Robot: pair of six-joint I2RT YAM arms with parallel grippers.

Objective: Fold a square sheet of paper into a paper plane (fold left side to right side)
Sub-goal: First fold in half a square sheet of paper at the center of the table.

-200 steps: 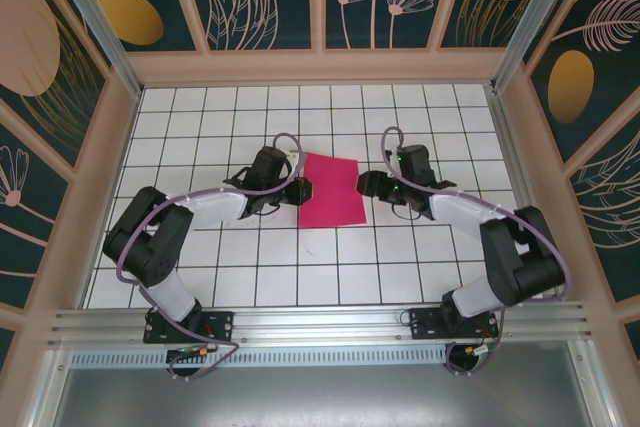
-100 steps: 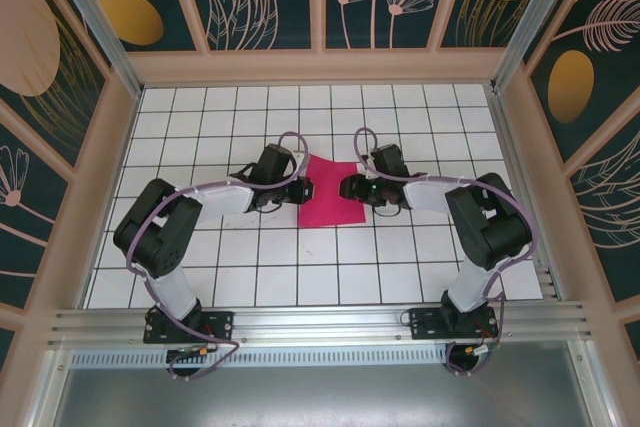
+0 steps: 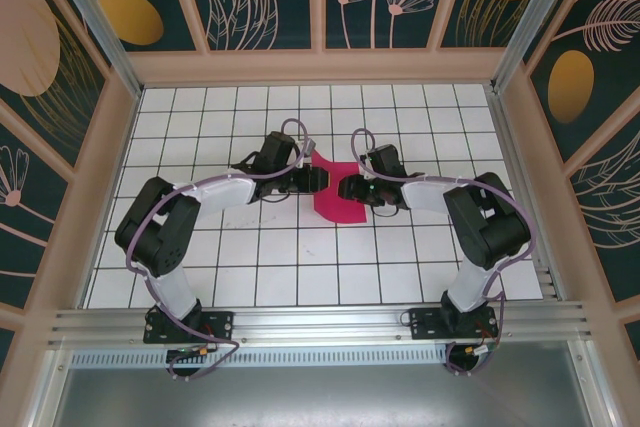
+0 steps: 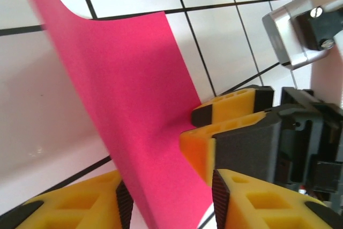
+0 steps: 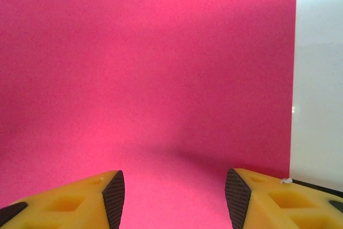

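The square sheet of paper [image 3: 340, 203] is magenta-pink and lies at the middle of the tiled table. Its left part is raised and curls toward the right. My left gripper [image 3: 319, 179] reaches over that raised part. In the left wrist view the lifted sheet [image 4: 134, 105] runs between the left gripper's [image 4: 171, 199] open jaws, which stand well apart. My right gripper [image 3: 350, 188] rests at the sheet's right side, open. Flat paper [image 5: 161, 68] lies under the right gripper [image 5: 174, 194], and its yellow fingers [image 4: 225, 127] show close in front of the left one.
The white gridded table [image 3: 250, 257] is fenced by wooden walls [image 3: 320, 65] on three sides. A metal rail [image 3: 320, 322] runs along the near edge by the arm bases. Bare tiles lie in front of and behind the sheet.
My left gripper has moved right over the sheet, and the sheet's left edge has risen and swung rightward with it. The right gripper shifted left to the sheet's right edge and now holds still.
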